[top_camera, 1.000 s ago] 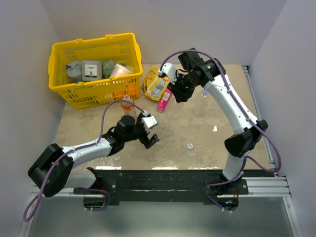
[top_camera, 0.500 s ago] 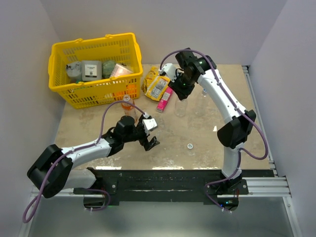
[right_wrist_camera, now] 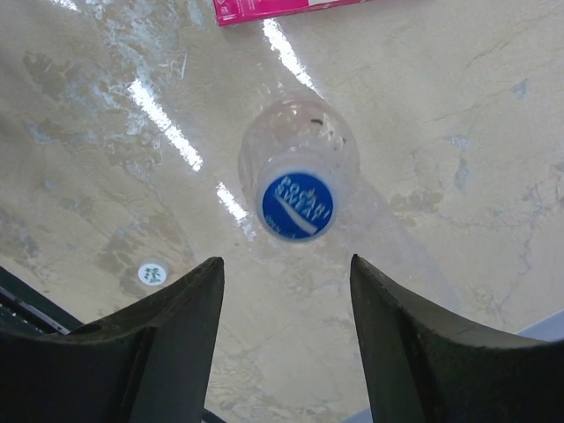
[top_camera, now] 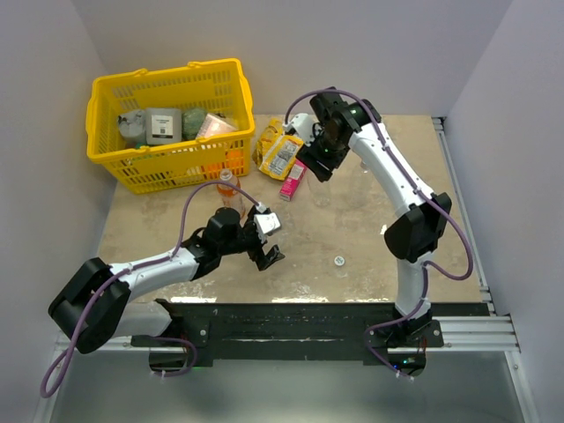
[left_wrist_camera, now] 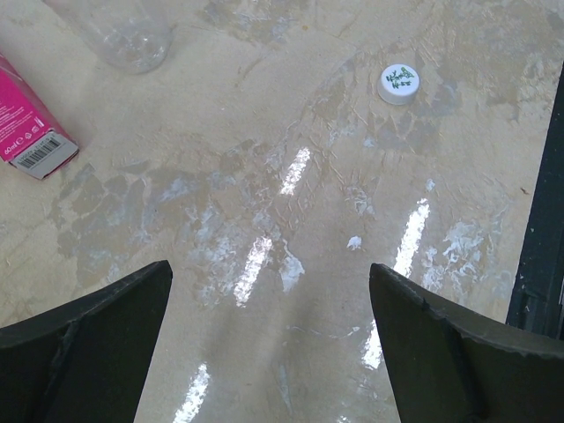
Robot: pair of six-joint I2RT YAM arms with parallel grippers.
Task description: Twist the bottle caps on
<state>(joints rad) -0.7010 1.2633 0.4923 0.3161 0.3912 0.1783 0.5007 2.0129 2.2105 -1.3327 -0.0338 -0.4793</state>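
Observation:
A clear bottle (right_wrist_camera: 295, 159) stands upright on the table with a blue cap (right_wrist_camera: 298, 204) on its neck. My right gripper (right_wrist_camera: 285, 260) hovers above it, open, with its fingers apart from the cap; in the top view the right gripper (top_camera: 318, 165) hangs just behind the bottle (top_camera: 322, 191). A white cap (left_wrist_camera: 399, 84) lies loose on the table, also visible as the white cap (top_camera: 339, 261) in the top view. My left gripper (left_wrist_camera: 269, 267) is open and empty, low over bare table left of that cap. An orange bottle (top_camera: 228, 187) stands behind the left arm.
A yellow basket (top_camera: 113, 159) with several items sits at the back left. Yellow snack packets (top_camera: 280, 152) and a pink packet (top_camera: 293, 179) lie beside the clear bottle. The black base rail (top_camera: 291, 322) runs along the near edge.
The right gripper has opened and let go of the blue cap, which stays on the clear bottle. The right arm's elbow has swung in toward the left. The left arm has barely moved.

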